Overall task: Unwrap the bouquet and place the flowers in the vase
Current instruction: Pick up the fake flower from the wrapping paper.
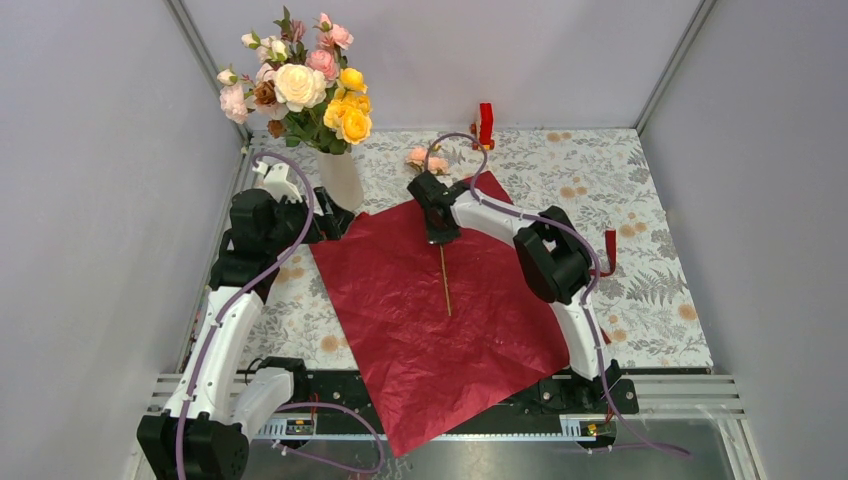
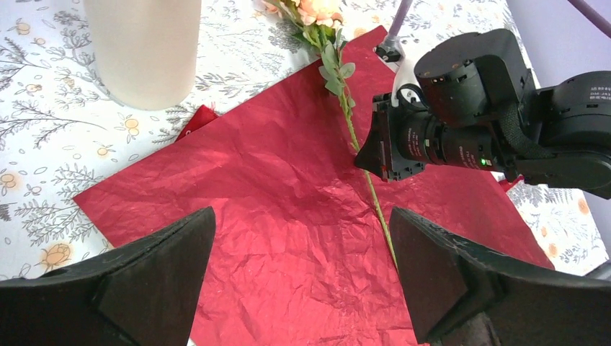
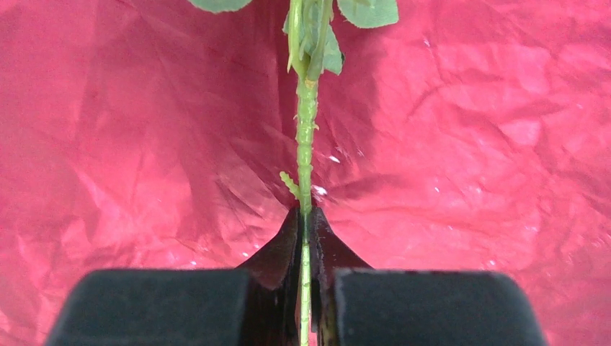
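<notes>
Presently the lone stem is pinched by the right gripper; the left gripper is spread. Lifting toward the vase is required.

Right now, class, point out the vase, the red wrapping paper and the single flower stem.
vase (image 1: 342, 182): top view, cream side wall.
wrapping paper (image 1: 430, 340): top view, bare crinkled middle.
flower stem (image 3: 306, 144): right wrist view, bare stem below leaves.

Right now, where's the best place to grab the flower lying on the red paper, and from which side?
Grip the bare green stem just below the leaves, coming straight down from above, one finger each side. The flower lies flat on the red wrapping paper, so only its top is reachable. The right gripper is shut on it there.
</notes>
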